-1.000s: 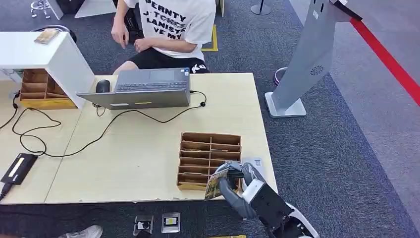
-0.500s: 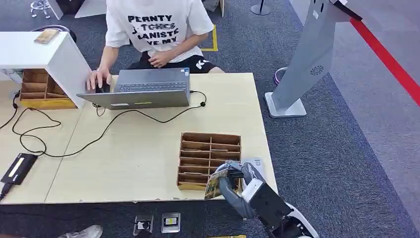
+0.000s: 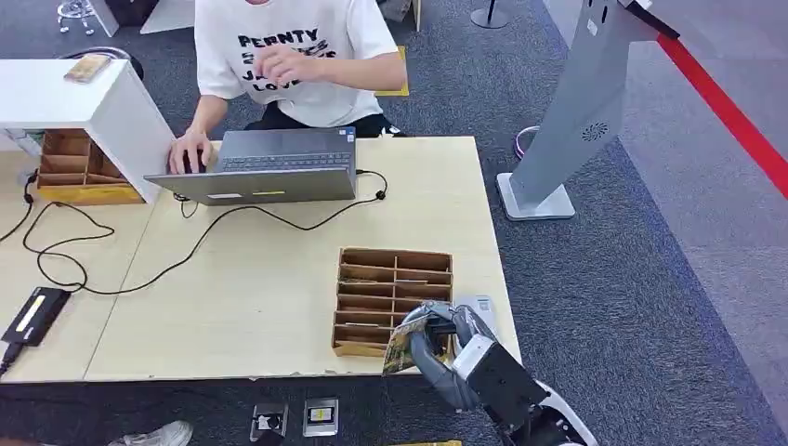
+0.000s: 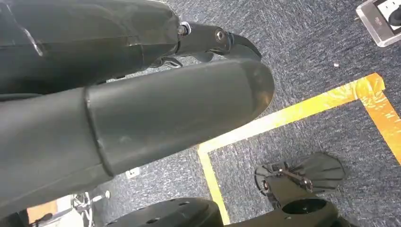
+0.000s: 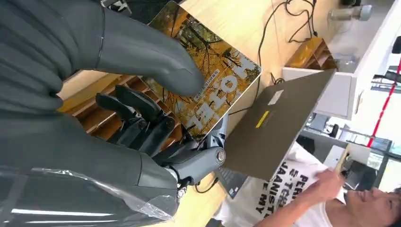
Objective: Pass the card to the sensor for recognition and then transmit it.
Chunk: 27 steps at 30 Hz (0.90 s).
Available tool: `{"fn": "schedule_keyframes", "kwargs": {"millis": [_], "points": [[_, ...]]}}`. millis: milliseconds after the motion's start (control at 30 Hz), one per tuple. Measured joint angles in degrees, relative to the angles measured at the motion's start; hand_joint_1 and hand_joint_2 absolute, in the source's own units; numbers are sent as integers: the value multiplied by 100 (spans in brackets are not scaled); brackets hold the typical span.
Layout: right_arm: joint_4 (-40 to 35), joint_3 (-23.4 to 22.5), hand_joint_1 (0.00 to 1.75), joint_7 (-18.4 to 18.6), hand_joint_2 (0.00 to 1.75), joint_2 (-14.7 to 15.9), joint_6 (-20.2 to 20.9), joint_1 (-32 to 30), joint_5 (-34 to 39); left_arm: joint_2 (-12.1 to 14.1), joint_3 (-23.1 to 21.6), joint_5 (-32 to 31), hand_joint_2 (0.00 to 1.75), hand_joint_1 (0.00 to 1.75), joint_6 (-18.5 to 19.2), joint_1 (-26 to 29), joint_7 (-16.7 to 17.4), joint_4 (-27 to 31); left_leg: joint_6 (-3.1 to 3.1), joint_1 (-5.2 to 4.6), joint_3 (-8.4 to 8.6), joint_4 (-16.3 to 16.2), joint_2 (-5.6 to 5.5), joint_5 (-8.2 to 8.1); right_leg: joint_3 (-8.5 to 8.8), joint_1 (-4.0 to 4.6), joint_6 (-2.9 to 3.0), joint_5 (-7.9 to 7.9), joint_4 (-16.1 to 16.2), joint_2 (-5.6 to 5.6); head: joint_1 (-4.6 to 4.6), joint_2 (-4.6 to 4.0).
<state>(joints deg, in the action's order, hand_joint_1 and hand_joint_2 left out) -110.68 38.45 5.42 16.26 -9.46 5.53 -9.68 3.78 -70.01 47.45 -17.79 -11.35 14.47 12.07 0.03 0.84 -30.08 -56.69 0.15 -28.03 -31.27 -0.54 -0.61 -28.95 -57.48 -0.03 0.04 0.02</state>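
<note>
Lower right of the head view: my right hand (image 3: 444, 346) pinches the card (image 3: 403, 346) between thumb and fingers.
Card: autumn-leaf print, tilted, at the wooden organiser's (image 3: 394, 288) near corner, over the surface (image 3: 279, 279) edge.
My left hand (image 4: 142, 94): empty.
Upper frame: a person sits at the laptop (image 3: 269, 165).
Upper right: grey kiosk (image 3: 581, 111) on the carpet.

right hand (image 5: 108, 118): grey ribbed cover | thick grey thumb | dark fingers (image 5: 137, 106)
</note>
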Motion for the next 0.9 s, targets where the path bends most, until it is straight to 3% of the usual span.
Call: {"fn": "schedule_keyframes", "kwargs": {"millis": [900], "points": [[70,-2,175,-276,175,0,77,-53,116,-9,4,96,0,0,-61,4,39,0,0,0,-2,0,0,0,-1,0,0,0,0,0,0,0]]}}
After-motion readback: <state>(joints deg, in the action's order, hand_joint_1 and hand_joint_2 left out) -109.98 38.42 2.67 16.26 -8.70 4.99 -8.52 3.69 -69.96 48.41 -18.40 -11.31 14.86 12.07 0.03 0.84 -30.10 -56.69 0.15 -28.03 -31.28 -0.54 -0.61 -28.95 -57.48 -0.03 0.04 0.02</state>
